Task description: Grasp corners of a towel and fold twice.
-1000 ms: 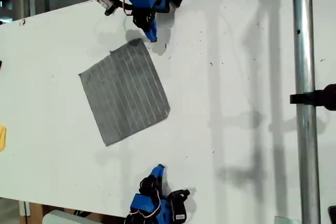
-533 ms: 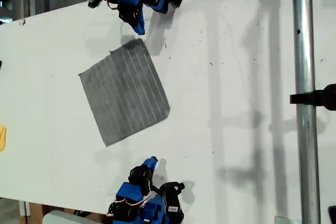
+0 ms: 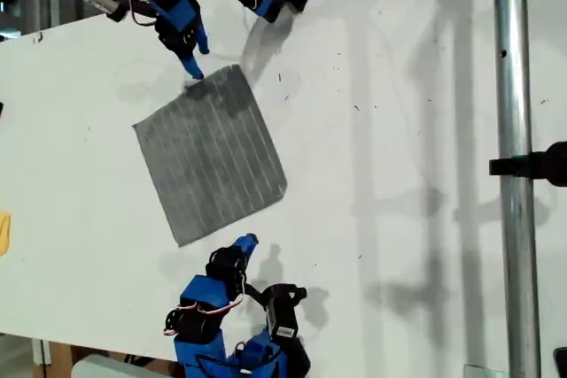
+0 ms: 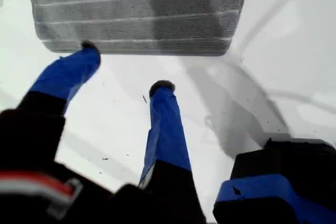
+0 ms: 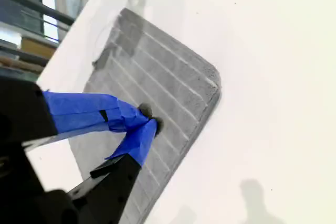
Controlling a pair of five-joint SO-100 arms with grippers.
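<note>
The grey striped towel [image 3: 211,155] lies flat on the white table [image 3: 399,130]. My first gripper [image 3: 195,59] is at the top of the exterior view, just outside the towel's upper edge near a corner [image 3: 188,88]. In the first wrist view it [image 4: 126,66] is open, and one fingertip [image 4: 88,50] reaches the edge of the towel [image 4: 136,9]. My second gripper [image 3: 250,241] comes in from the bottom of the exterior view, by the towel's lower edge. It [image 5: 149,121] is shut and empty, hovering over the table near that edge.
A metal pole [image 3: 514,165] with a black clamp [image 3: 540,164] runs down the exterior view's right. A yellow object [image 3: 3,233] sits at its left edge. Both arm bases stand at the table's top and bottom edges.
My first gripper swung toward the exterior view's left, from the towel's top corner along its upper edge. My second gripper moved left and closer to the towel's lower edge. The towel stayed put.
</note>
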